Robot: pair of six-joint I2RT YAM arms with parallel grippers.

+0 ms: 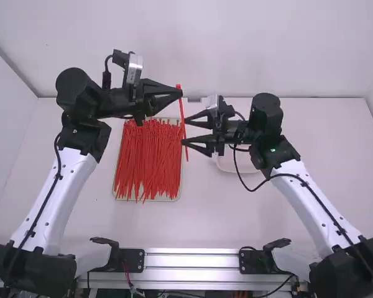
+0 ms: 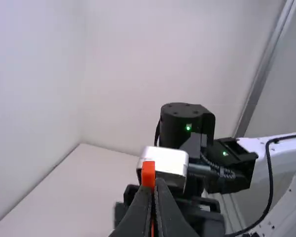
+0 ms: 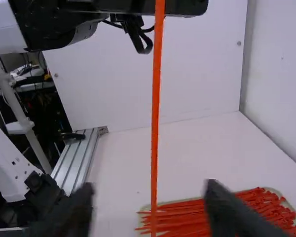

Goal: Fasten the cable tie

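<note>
A single red cable tie [image 1: 183,121] hangs straight down from my left gripper [image 1: 178,94], which is shut on it just below its head above the tray. In the left wrist view the tie's head [image 2: 148,174] sticks up between my shut fingers. My right gripper [image 1: 188,131] stands open just right of the hanging strap, its two fingers above and below one another with the strap at their tips. In the right wrist view the strap [image 3: 156,118] runs down between my open, blurred fingers [image 3: 74,212].
A beige tray [image 1: 119,195] holds a pile of many red cable ties [image 1: 150,158] at the table's middle left. A white dish [image 1: 227,164] lies under the right wrist. White walls enclose the table at the back and sides.
</note>
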